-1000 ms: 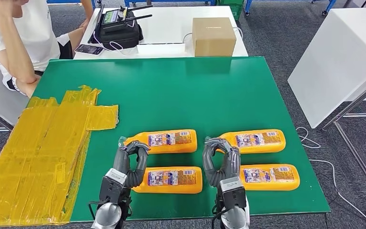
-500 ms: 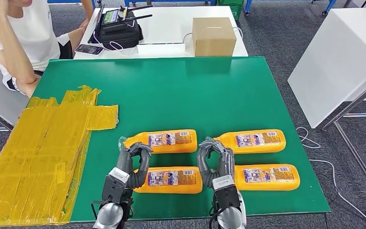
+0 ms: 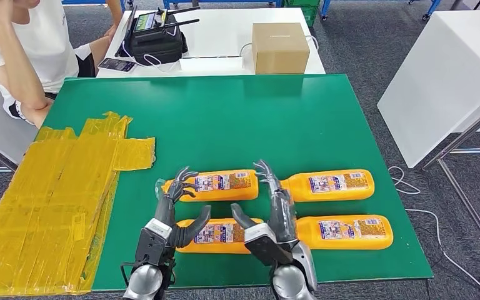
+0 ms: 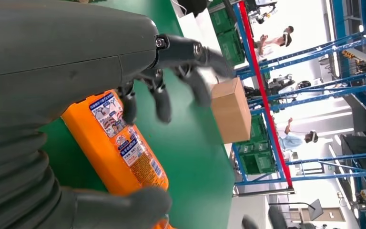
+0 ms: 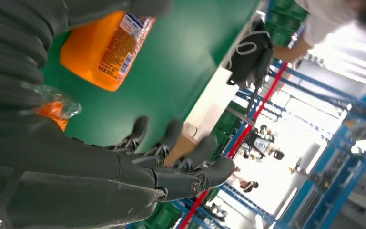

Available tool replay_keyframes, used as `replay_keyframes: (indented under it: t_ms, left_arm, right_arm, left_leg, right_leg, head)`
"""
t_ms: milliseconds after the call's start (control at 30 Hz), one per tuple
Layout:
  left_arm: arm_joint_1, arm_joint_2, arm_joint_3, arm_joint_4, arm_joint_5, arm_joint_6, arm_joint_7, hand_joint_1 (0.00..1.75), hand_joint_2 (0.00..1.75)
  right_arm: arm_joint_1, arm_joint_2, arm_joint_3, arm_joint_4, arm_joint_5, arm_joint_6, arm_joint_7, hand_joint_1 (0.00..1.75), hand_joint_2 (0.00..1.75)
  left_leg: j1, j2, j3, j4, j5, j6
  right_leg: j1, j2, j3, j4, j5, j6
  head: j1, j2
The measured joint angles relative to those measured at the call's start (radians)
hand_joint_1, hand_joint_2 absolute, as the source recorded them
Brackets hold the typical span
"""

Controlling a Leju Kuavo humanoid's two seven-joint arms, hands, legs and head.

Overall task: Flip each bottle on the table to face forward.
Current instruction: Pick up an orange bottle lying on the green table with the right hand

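Four orange bottles lie on their sides on the green table [image 3: 225, 119], labels up. They are the far-left bottle [image 3: 219, 184], the far-right bottle [image 3: 337, 184], the near-left bottle [image 3: 228, 234] and the near-right bottle [image 3: 350, 231]. My left hand [image 3: 176, 211] hovers open over the neck ends of the two left bottles, fingers spread. My right hand [image 3: 270, 212] is open too, between the left and right pairs, thumb over the near-left bottle's base. The left wrist view shows an orange bottle [image 4: 119, 148] under spread fingers [image 4: 181, 71]. The right wrist view shows a bottle base [image 5: 105, 47] and a clear cap [image 5: 57, 107].
A patch of yellow tape [image 3: 56, 200] covers the table's left side. Beyond the far edge stand a cardboard box [image 3: 279, 47] and a black device [image 3: 156, 34] on a white table. A person [image 3: 19, 50] leans at the far left corner. A white panel [image 3: 444, 81] stands to the right.
Both hands have gone from curled fingers to spread fingers. The right hand has shifted left and turned, its thumb now over the near-left bottle. The bottles have not moved.
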Motion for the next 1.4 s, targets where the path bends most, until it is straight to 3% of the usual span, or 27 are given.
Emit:
replay_keyframes:
  t_ms: [67, 200, 367, 600, 1067, 1200, 1400]
  left_arm:
    - [-0.005, 0.0, 0.001, 0.003, 0.007, -0.005, 0.001, 0.0, 1.75]
    - [-0.019, 0.0, 0.01, 0.008, 0.036, -0.015, 0.0, 0.0, 1.75]
    - [-0.03, 0.0, 0.04, 0.008, 0.053, -0.015, -0.005, 0.0, 1.75]
    - [-0.034, 0.001, 0.104, -0.021, 0.06, -0.026, -0.008, 0.0, 1.75]
    - [-0.035, 0.001, 0.137, -0.035, 0.06, -0.028, -0.008, 0.0, 1.75]
    - [-0.036, 0.001, 0.143, -0.035, 0.06, -0.041, -0.008, 0.0, 1.75]
    - [-0.05, 0.001, 0.153, -0.031, 0.061, -0.066, -0.007, 0.0, 1.75]
  right_arm:
    - [-0.024, -0.006, 0.015, 0.021, 0.018, 0.02, 0.027, 0.0, 1.75]
    - [-0.083, -0.019, 0.025, 0.058, -0.076, 0.14, 0.061, 0.0, 1.75]
    - [-0.124, -0.028, 0.021, 0.081, -0.132, 0.175, 0.066, 0.0, 1.75]
    - [-0.186, -0.044, 0.028, 0.11, 0.061, 0.063, 0.13, 0.0, 1.75]
    - [-0.213, -0.05, 0.036, 0.143, 0.093, 0.052, 0.147, 0.0, 1.75]
    - [-0.245, -0.063, 0.066, 0.187, 0.232, 0.041, 0.228, 0.0, 1.75]
    - [-0.35, -0.08, 0.124, 0.367, 0.394, 0.048, 0.323, 0.0, 1.75]
  left_leg:
    - [0.0, 0.0, 0.0, 0.0, 0.0, 0.0]
    - [0.0, 0.0, 0.0, 0.0, 0.0, 0.0]
    - [0.0, 0.0, 0.0, 0.0, 0.0, 0.0]
    - [0.0, 0.0, 0.0, 0.0, 0.0, 0.0]
    - [0.0, 0.0, -0.001, 0.0, 0.0, 0.0]
    - [0.0, 0.0, -0.001, 0.0, 0.0, 0.0]
    - [0.0, 0.0, 0.0, 0.0, 0.001, 0.0]
  right_leg:
    - [0.0, 0.0, 0.0, 0.0, 0.0, 0.0]
    - [0.0, 0.0, 0.0, 0.0, 0.0, 0.0]
    - [0.0, 0.0, 0.0, 0.0, 0.0, 0.0]
    - [0.0, 0.0, 0.0, 0.0, 0.0, 0.0]
    - [0.0, 0.0, 0.0, 0.0, 0.0, 0.0]
    - [0.0, 0.0, 0.0, 0.0, 0.0, 0.0]
    - [0.0, 0.0, 0.0, 0.0, 0.0, 0.0]
  head:
    - [0.0, 0.0]
    - [0.0, 0.0]
    - [0.0, 0.0]
    - [0.0, 0.0]
    - [0.0, 0.0]
    - [0.0, 0.0]
    - [0.0, 0.0]
